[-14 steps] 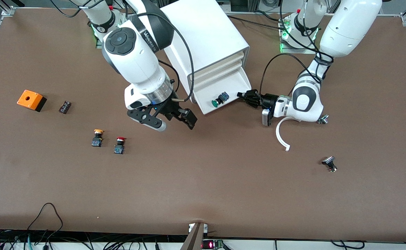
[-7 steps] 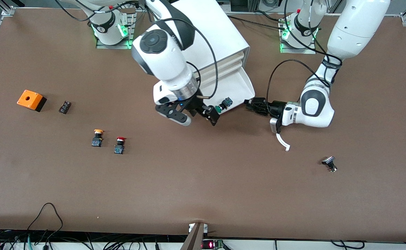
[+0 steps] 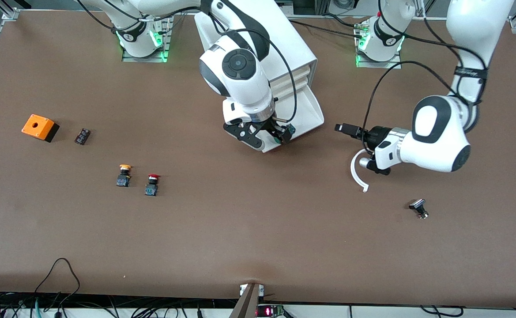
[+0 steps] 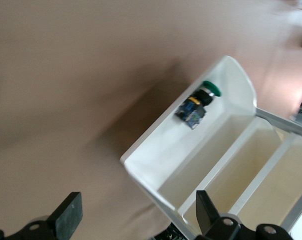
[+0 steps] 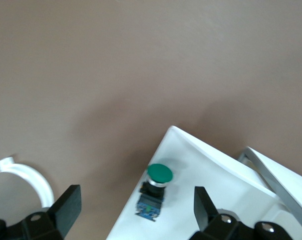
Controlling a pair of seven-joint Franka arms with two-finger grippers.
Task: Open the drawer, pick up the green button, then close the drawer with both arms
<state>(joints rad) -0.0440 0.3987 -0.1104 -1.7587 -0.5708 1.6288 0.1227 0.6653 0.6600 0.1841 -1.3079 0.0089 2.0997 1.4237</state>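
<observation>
The bottom drawer (image 3: pixel 310 112) of the white cabinet (image 3: pixel 262 39) stands pulled open. The green-capped button (image 3: pixel 288 131) lies on its side in the drawer near the front wall, half hidden by my right gripper (image 3: pixel 269 137). That gripper hangs open over the button. In the right wrist view the button (image 5: pixel 153 192) lies between the spread fingers of the right gripper (image 5: pixel 136 210), below them. My left gripper (image 3: pixel 342 128) is open and empty over the table beside the drawer, toward the left arm's end. The left wrist view shows the drawer (image 4: pixel 155 145) and the button (image 4: pixel 198 104) past the left gripper (image 4: pixel 136 220).
A white curved strip (image 3: pixel 357 174) lies on the table under the left wrist. A small black part (image 3: pixel 418 207) lies nearer the front camera. A red-capped button (image 3: pixel 152 184), a yellow-capped button (image 3: pixel 124 175), a black block (image 3: pixel 82 136) and an orange box (image 3: pixel 39 127) sit toward the right arm's end.
My right gripper has swung from the table beside the drawer to over the button in the drawer. My left gripper has let go of the drawer's front corner and drawn away from it.
</observation>
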